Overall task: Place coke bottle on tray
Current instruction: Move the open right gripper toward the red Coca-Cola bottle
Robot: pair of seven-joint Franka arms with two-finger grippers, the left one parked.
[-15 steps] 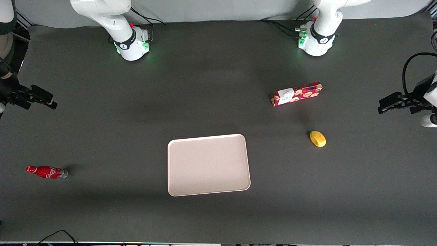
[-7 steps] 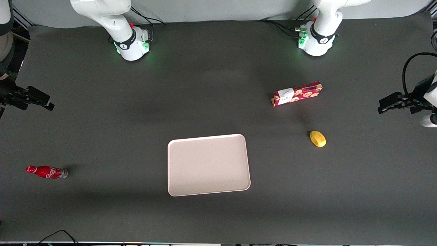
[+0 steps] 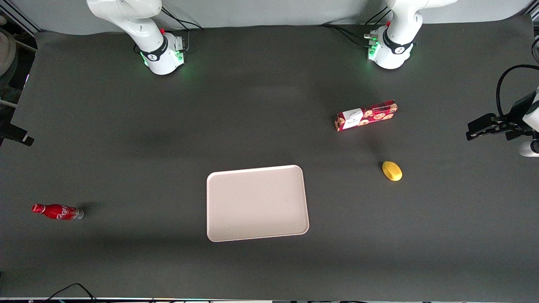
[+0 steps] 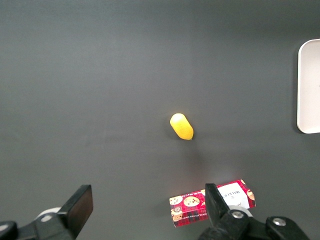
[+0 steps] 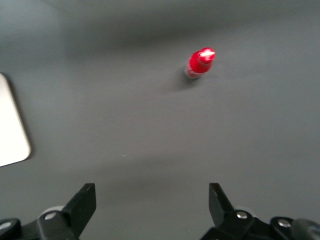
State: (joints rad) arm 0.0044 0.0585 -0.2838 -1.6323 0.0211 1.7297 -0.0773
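The coke bottle (image 3: 57,211), small and red with a red cap and silvery base, stands on the dark table toward the working arm's end. The right wrist view shows it from above (image 5: 200,62), cap up. The pale pinkish-white tray (image 3: 257,203) lies flat near the table's middle, and its rounded corner shows in the right wrist view (image 5: 10,125). My right gripper (image 5: 152,191) is open and empty, high above the table. In the front view (image 3: 17,135) only its tip shows at the table's edge, farther from the camera than the bottle and well apart from it.
A red patterned box (image 3: 366,115) and a yellow oval object (image 3: 392,171) lie toward the parked arm's end; both show in the left wrist view, the box (image 4: 212,202) and the oval (image 4: 181,126). A black cable (image 3: 71,288) lies at the table's near edge.
My right gripper has moved outward toward the working arm's end of the table, so only its tip remains in the front view. The bottle and tray have not moved.
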